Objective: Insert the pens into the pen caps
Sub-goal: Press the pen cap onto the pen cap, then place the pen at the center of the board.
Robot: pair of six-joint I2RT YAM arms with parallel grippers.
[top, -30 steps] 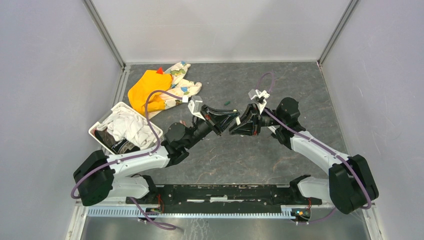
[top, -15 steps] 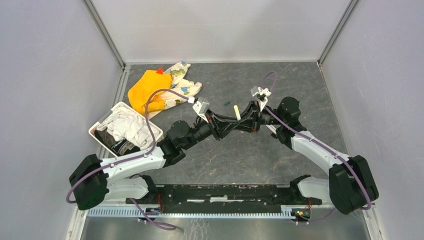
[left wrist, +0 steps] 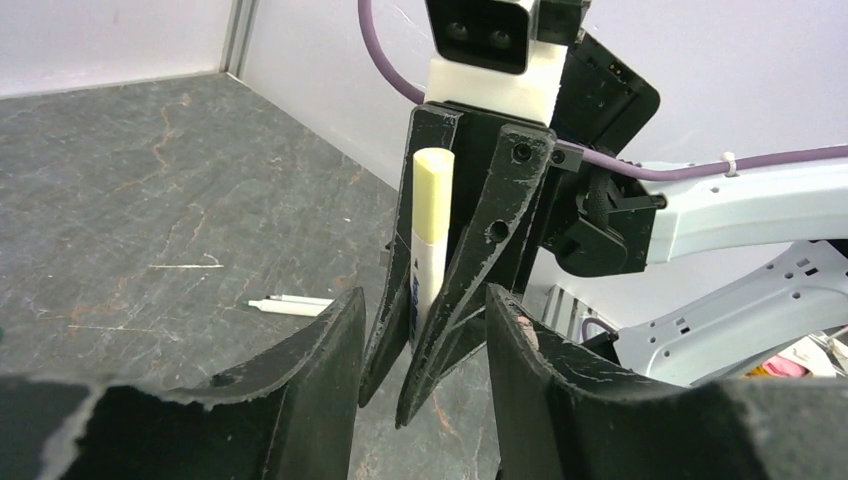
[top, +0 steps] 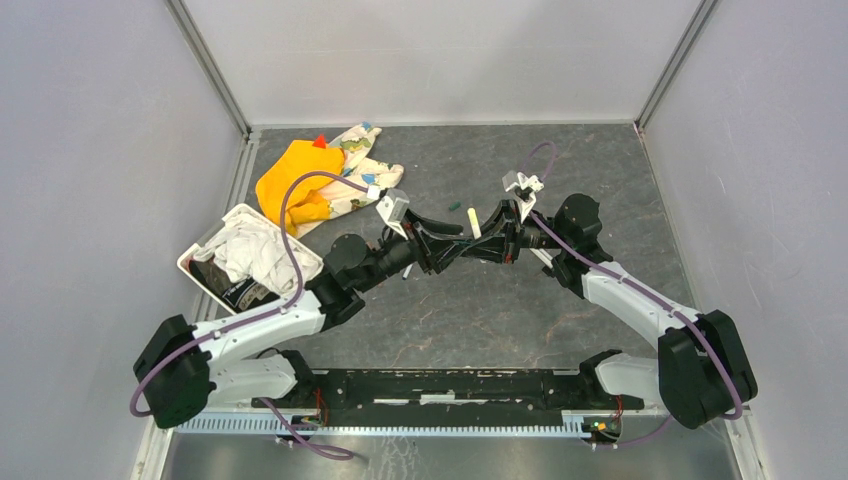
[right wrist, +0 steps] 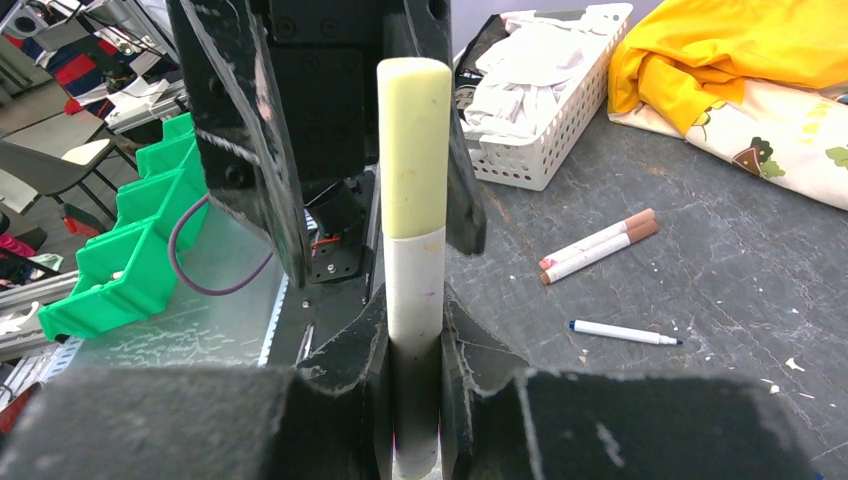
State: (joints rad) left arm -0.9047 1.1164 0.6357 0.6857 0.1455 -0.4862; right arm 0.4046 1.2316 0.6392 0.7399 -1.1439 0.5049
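Note:
My right gripper (top: 492, 243) (right wrist: 415, 340) is shut on a white-barrelled pen (right wrist: 415, 290) and holds it upright. A cream pen cap (right wrist: 413, 150) (top: 474, 229) sits on the pen's top end. My left gripper (top: 447, 246) (left wrist: 420, 370) is open and faces the right one, its fingers (left wrist: 320, 380) straddling the right gripper's fingertips without holding anything. The capped pen also shows in the left wrist view (left wrist: 432, 190). A dark green cap (top: 452, 207) lies on the table behind the grippers. A loose thin pen (right wrist: 625, 333) (left wrist: 290, 303) lies on the table.
Two brown-capped pens (right wrist: 597, 245) lie side by side on the table. A white basket (top: 203, 262) of cloths stands at the left. Orange cloth (top: 290, 175) and patterned cloth (top: 360, 165) lie at the back left. Walls close the table's sides and back.
The two grippers closed the gap between them and met. The cream-capped pen now stands upright in the right gripper. The left arm has since shifted slightly left.

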